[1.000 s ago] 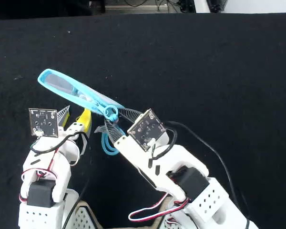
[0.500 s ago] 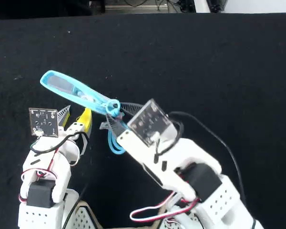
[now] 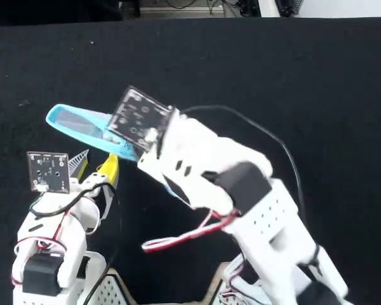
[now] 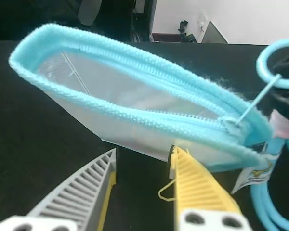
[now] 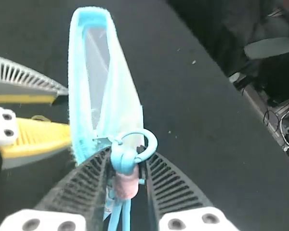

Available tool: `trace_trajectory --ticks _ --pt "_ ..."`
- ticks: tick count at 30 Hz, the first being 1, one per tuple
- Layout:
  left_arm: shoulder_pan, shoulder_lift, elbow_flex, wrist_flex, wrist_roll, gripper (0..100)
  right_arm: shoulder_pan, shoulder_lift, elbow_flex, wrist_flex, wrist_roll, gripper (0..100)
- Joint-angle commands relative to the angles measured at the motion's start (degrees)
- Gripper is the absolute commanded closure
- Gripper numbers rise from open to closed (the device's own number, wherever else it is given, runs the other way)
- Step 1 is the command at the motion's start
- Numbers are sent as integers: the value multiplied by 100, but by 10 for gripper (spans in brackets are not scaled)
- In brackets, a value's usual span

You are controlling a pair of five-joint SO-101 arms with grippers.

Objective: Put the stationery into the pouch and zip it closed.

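Pouch (image 4: 135,108), soft and translucent, judged light and limp, hangs above the bench (image 3: 273,76) with its mouth unzipped; right hand (image 5: 126,159) is clamped on the pouch's corner by the zip slider (image 4: 229,122), probably the firmest hold; left hand (image 4: 144,154), fingers spread wide, sits just beneath the lower edge; grip the seams, since the thin walls would likely buckle.

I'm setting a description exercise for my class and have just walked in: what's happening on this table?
The right gripper is clamped on the zip-pull end of a light blue mesh pouch above the black table. The left gripper sits open just under the pouch's lower edge, gripping nothing. The zip is open along most of its length, so the mouth gapes.
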Motion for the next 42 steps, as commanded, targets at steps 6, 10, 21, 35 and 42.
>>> trace_trajectory --ticks 6,10,21,35,42 --pt "699 18 -444 466 -475 811 88 1455 -1956 1073 949 988" --pt "1349 18 -435 677 -932 811 70 1481 -2079 1081 1037 988" --pt "1112 18 -382 193 -264 754 105 1341 -2035 1284 1046 988" --pt "277 18 110 -378 -44 755 651 1376 -2035 1240 1046 988" --pt "163 18 110 -413 -237 755 624 1341 -2035 1266 1029 988"
